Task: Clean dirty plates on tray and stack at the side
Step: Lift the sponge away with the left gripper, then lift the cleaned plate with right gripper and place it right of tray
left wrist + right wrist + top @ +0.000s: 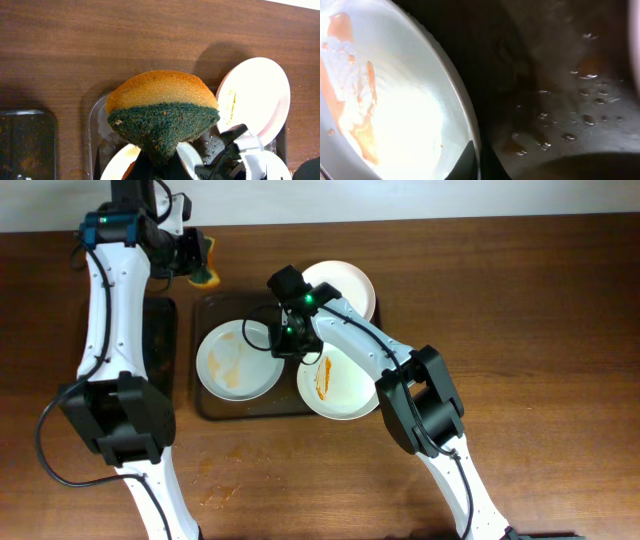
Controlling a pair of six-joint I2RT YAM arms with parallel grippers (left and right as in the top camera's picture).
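Right gripper (288,343): closed on the left plate's (235,358) right rim; fingertips barely visible at the wrist view's bottom edge.
Near plate (340,385): in tray's (204,310) near-right corner, one orange streak.
Left plate: in tray, smeared orange.
Far plate (350,283): tray's far-right corner, partly hidden by right arm (360,345).
Left gripper (159,167): raised beyond tray's far-left corner, pinching a sponge (162,107).
Black tray (160,330): half under left arm (110,300).

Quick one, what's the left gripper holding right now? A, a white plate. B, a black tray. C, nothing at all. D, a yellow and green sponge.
D: the left gripper is pinched shut on the yellow and green sponge, up off the table near a far corner of the tray.
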